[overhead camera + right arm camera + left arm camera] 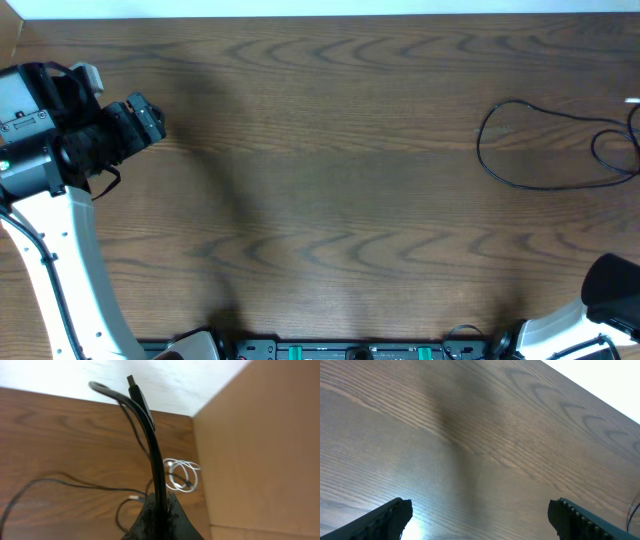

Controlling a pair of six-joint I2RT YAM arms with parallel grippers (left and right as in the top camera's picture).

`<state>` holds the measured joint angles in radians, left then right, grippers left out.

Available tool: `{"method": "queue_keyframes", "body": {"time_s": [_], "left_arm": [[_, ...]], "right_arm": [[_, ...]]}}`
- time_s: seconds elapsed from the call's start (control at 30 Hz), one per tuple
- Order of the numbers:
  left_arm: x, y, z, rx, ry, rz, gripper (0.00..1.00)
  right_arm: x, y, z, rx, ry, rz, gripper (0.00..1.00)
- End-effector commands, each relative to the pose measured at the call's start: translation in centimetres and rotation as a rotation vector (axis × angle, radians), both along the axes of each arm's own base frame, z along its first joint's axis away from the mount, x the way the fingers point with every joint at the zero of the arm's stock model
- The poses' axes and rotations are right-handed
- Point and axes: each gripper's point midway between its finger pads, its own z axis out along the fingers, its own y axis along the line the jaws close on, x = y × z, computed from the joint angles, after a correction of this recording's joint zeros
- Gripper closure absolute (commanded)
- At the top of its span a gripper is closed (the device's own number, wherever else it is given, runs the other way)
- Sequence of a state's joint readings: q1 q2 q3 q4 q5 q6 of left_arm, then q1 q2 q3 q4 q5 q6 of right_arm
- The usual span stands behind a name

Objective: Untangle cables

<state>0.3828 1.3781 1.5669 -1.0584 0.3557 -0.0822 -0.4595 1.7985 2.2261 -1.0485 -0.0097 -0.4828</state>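
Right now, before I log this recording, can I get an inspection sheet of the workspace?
Surface: brown wood-grain table, bare across its middle.
Job's things: black cable loop lying at the far right; held black cable standing upright, USB plug at its top; white coiled cable near the table's corner.
Clutter: nothing seen.
Grippers: left gripper open over bare wood; right gripper shut on the held black cable.
Cables: black arm wiring along the left arm.
Surroundings: tan board beside the table; pale wall behind.
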Motion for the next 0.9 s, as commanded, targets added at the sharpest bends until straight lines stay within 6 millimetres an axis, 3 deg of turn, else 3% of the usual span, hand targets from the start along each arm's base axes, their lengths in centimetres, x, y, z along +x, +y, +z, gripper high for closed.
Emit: {"method": "queue_keyframes", "body": {"time_s": [0.0,0.1,0.23,0.57,0.77,0.87], "left_arm": [[0.0,-0.1,0.1,-0.012,-0.002,0.0,0.07],[-0.1,-0.2,0.0,-0.014,0.005,0.0,0.07],[-0.4,-0.2,-0.2,-0.016,0.018,-0.003,0.07],[-0.4,0.0,-0.2,-0.003,0.023,0.007,0.07],[-0.4,0.0,-0.3,-0.003,0.024,0.008,0.07],[-0.5,0.0,-0.3,-0.004,0.027,0.008,0.07]], "right_arm": [[-1.5,-1.9,0.6,0.008,-0.03,-0.065,0.99],[-2.1,-4.3,-0.1,0.006,-0.031,-0.114,0.99],[-4.5,-9.0,-1.8,0.016,-0.023,-0.218,0.99],[-8.7,-15.5,-2.7,0.076,-0.107,-0.356,0.99],[-9.8,-18.4,-5.8,0.142,-0.157,-0.472,0.99],[-9.7,-19.1,-9.0,0.151,-0.144,-0.499,0.99]]}}
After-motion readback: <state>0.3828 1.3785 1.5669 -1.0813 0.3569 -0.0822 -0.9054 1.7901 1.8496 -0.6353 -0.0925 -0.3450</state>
